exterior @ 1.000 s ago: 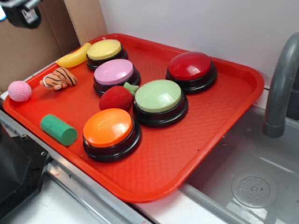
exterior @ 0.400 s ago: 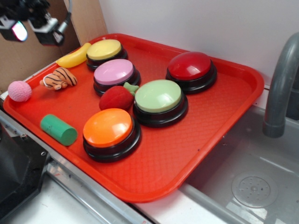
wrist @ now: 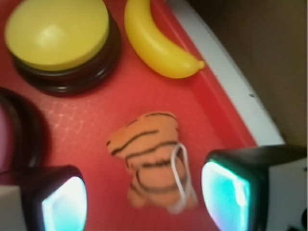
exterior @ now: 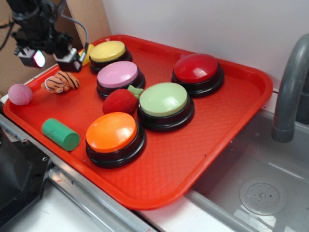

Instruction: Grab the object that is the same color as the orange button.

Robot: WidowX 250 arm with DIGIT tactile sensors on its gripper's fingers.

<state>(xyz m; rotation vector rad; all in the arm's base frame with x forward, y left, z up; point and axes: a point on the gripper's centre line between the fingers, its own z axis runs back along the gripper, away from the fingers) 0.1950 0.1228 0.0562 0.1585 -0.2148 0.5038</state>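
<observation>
Gripper point(wrist: 144, 202) spread above tiger toy point(wrist: 149, 161); banana point(wrist: 159, 43), yellow button point(wrist: 57, 33) seemingly clear.

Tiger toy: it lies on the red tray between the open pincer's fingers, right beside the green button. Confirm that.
Wrong on the button. The wrist view shows the tiger toy on the red tray between the open pincer's fingers, near the yellow button, not a green one.

Toy kitchen rig in a lab corner: grey plastic sink basin point(exterior: 260, 188) with drain, grey faucet point(exterior: 289, 87), red tray point(exterior: 231, 121) alongside, plain white wall point(exterior: 203, 24), cardboard backing point(exterior: 19, 53).
</observation>
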